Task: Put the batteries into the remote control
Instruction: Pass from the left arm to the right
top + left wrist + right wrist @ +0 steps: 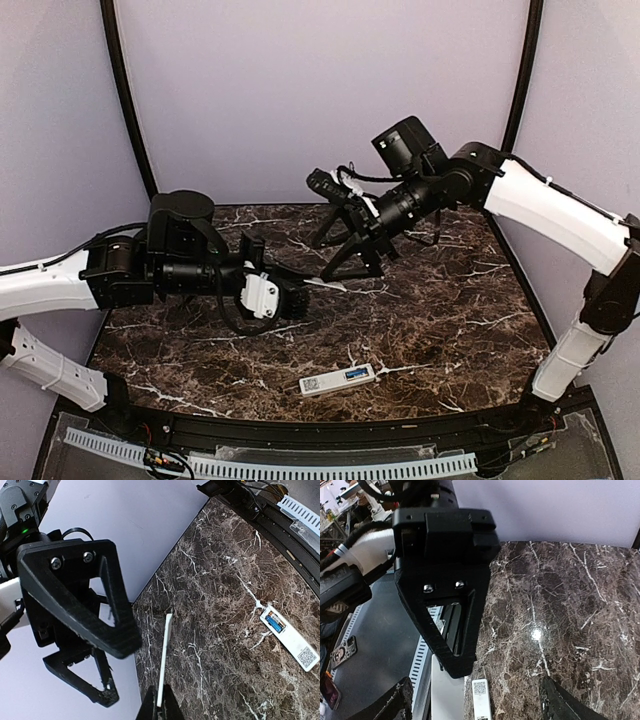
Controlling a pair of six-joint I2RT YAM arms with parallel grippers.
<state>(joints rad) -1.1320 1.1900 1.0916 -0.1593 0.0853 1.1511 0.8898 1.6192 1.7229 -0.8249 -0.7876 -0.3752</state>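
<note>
The white remote control [338, 380] lies face down near the table's front edge. Its compartment is open, with a blue battery [274, 623] and a second one beside it inside. It also shows in the left wrist view [291, 639] and the right wrist view [481, 702]. My left gripper [300, 298] is shut on the thin white cover plate [328, 287], held edge-on above the table [165, 650]. My right gripper [345, 262] is open and empty, hovering just past the plate's far end, its jaws wide apart [479, 706].
The dark marble table [450, 310] ends at purple walls behind and at the sides. A black rail with a white slotted strip [300, 465] runs along the front edge. The two grippers are close together over mid-table.
</note>
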